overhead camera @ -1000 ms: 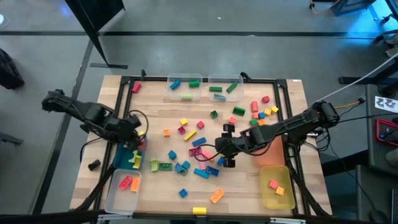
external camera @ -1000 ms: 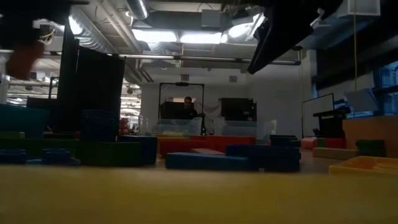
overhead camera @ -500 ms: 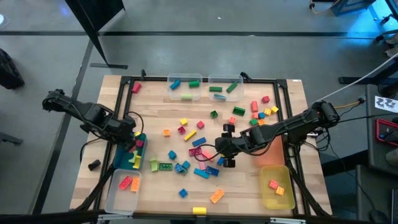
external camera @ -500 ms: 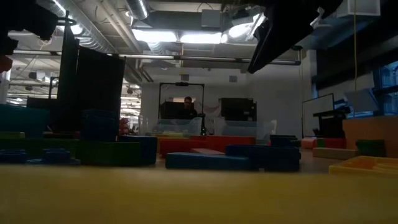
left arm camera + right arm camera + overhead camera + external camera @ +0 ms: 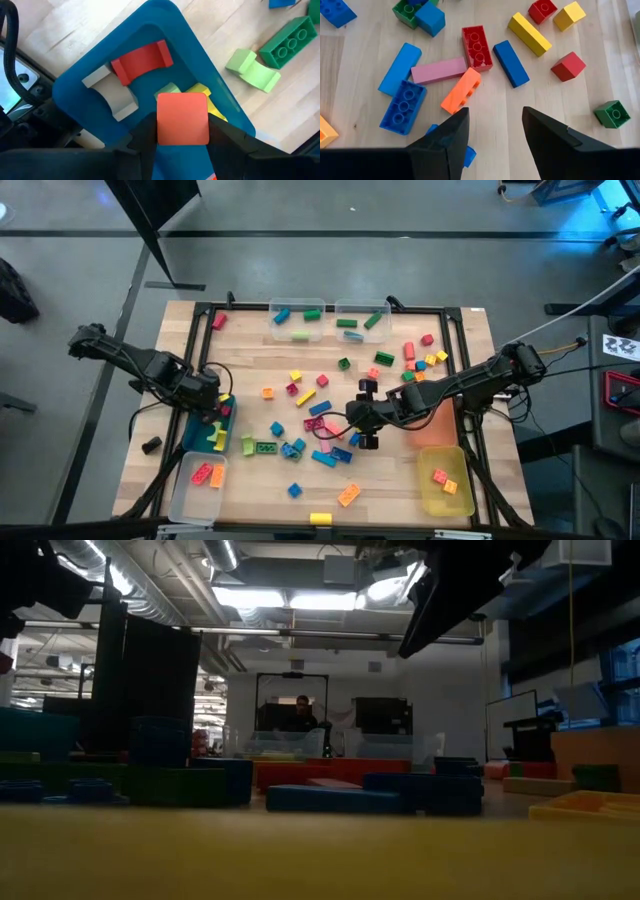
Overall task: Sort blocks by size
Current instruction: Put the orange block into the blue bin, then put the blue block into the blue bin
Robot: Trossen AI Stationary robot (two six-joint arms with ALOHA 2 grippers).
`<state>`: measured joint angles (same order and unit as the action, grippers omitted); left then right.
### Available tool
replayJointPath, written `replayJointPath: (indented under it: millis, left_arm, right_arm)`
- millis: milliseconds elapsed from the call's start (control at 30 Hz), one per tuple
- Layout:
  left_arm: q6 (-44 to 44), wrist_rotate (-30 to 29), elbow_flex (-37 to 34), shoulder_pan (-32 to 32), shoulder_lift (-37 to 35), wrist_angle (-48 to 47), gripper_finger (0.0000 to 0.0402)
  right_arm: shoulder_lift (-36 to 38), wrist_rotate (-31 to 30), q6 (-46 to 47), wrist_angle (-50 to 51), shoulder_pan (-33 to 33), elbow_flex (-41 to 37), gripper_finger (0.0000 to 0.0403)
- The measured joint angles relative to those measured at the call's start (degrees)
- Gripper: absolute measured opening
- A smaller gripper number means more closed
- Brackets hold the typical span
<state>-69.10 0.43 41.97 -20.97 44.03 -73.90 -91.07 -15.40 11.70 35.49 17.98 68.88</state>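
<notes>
1. Your left gripper sits right over the blue bin at the table's left side, fingers pinched on a red block.
2. Past those fingers, inside the bin: another red block, a grey one, plus green and yellow bits half hidden behind the held block.
3. Outside the bin wall, a light green piece w/ a dark green brick touching it.
4. Your right gripper hangs over mid-table, fingers partway apart, nothing between them.
5. Just ahead of the right fingertips: orange block, touching a pink bar. Red brick and blue bar beyond.
6. Rest of the blocks are scattered mid-table.
</notes>
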Motion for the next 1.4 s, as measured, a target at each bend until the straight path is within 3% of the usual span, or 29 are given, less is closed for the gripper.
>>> replayJointPath:
  millis: [433, 633, 833, 933, 1200, 1400]
  left_arm:
    - [-2.6, -1.5, 0.0, 0.0, 0.4, 2.0, 0.0207]
    - [-0.9, -2.6, 0.0, 0.0, 0.4, 20.4, 0.0209]
    - [8.5, -15.1, 0.0, 0.0, 1.5, 39.9, 0.0209]
    - [13.8, -19.1, 0.0, 0.0, 3.9, 44.7, 0.0209]
    - [30.6, -18.5, 0.0, -0.8, 15.4, 51.5, 0.0209]
    - [30.2, -18.4, 0.0, -0.8, 24.2, 51.5, 0.0209]
  right_arm:
    - [0.0, 0.0, 0.0, 0.3, 0.0, 0.0, 0.0186]
    - [0.0, 0.0, 0.0, 0.5, 0.0, 0.0, 0.0186]
    - [0.0, 0.0, 0.0, 0.5, 0.0, 0.0, 0.0186]
    - [0.0, 0.0, 0.0, 0.6, 0.0, 0.0, 0.0186]
    - [0.0, 0.0, 0.0, 0.6, 0.0, 0.0, 0.0186]
    - [0.0, 0.0, 0.0, 0.6, 0.0, 0.0, 0.0186]
